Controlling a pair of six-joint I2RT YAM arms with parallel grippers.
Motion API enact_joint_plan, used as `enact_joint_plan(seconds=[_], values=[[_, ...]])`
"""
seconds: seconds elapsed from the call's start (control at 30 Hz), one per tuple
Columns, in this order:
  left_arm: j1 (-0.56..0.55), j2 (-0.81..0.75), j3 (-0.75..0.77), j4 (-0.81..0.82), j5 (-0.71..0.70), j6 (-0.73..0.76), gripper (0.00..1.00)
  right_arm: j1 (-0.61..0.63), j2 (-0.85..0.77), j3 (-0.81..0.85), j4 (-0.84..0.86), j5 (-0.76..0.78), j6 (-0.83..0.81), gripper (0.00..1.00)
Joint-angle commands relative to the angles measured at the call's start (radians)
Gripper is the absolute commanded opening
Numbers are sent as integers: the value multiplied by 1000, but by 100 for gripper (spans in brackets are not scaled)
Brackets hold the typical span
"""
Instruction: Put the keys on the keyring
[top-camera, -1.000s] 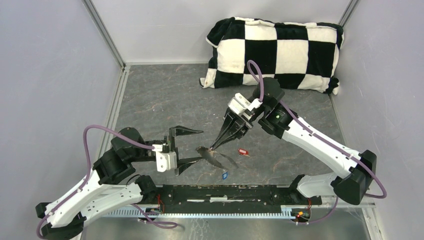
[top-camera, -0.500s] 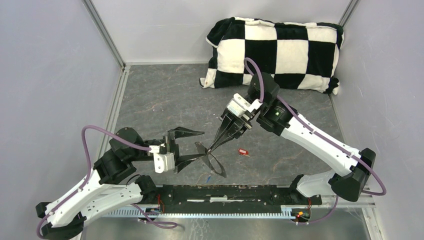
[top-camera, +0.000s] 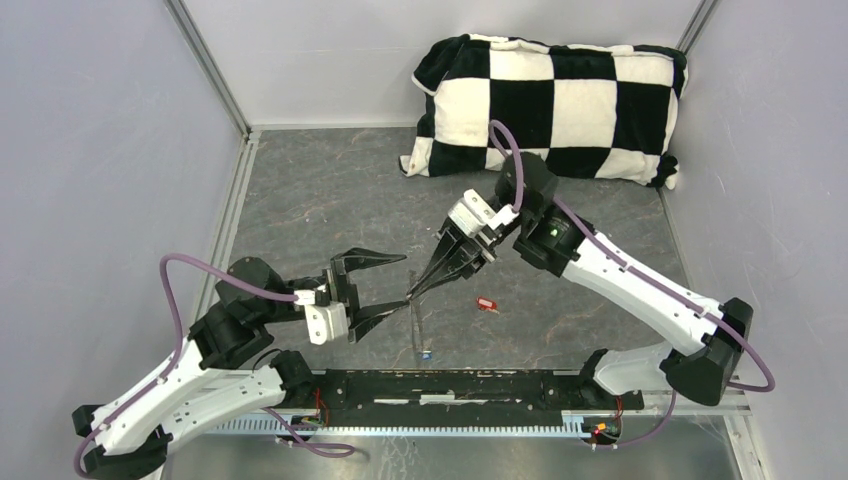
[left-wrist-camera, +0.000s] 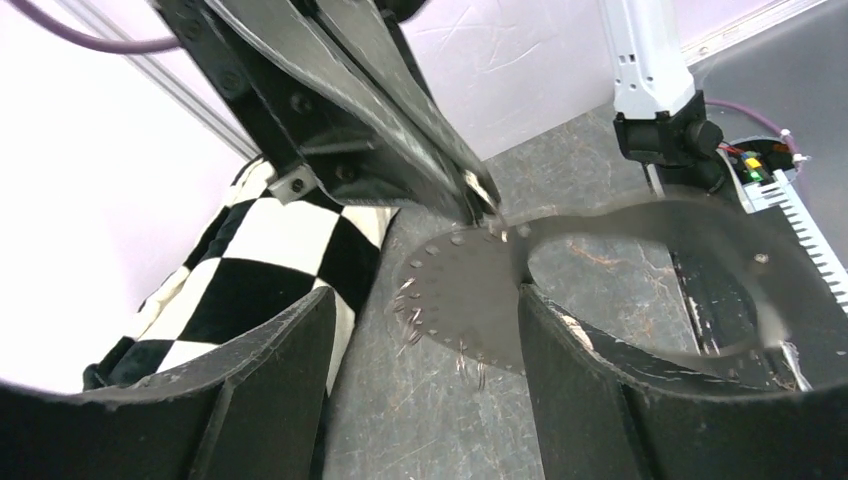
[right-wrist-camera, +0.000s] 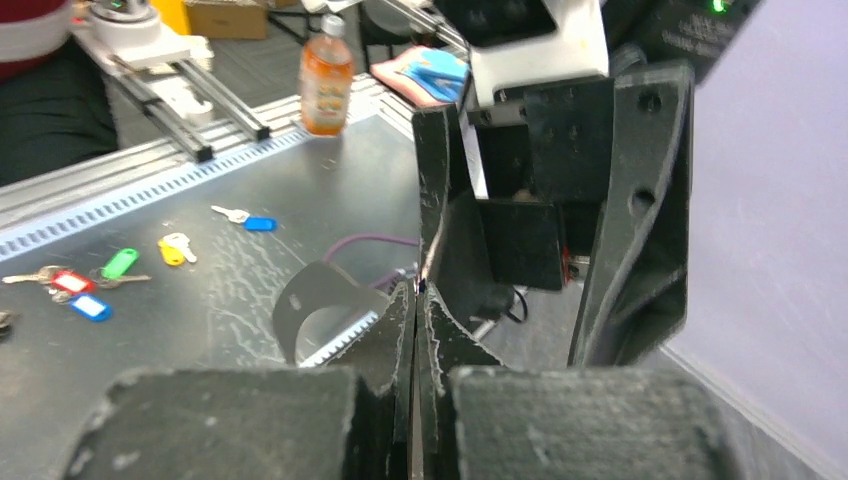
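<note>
**Ready for a second hold**

The right gripper (top-camera: 411, 290) was clenched on the upper edge of the floppy grey band loop with beaded chain edging (top-camera: 416, 320), holding it above the dark stone-patterned surface (top-camera: 320, 200) near the middle. The left gripper (top-camera: 406, 283) was released, its fingers wide apart at the left side of the loop. The tiny blue-headed key (top-camera: 427, 353) showed at the loop's near end; whether it hung there I could not tell. The tiny red-headed key (top-camera: 486, 304) lay just to the right. The loop looked light and limp, likely to fold. A second hold opposite the pinch should keep it open. The keys seemed best pinched by their plastic heads.
</note>
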Motion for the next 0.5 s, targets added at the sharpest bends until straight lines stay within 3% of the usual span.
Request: enact_joint_plan(seconds=[0.0, 0.13, 0.33, 0.47], values=[[3, -20, 10, 45, -81, -36, 73, -30, -89, -174, 386, 204, 243, 1], [4, -44, 11, 21, -143, -45, 70, -61, -172, -383, 725, 367, 423, 1], [3, -56, -1, -37, -163, -67, 54, -61, -206, -522, 1001, 487, 581, 1], [3, -35, 3, -99, -116, -84, 44, -62, -228, -582, 1081, 544, 607, 1]])
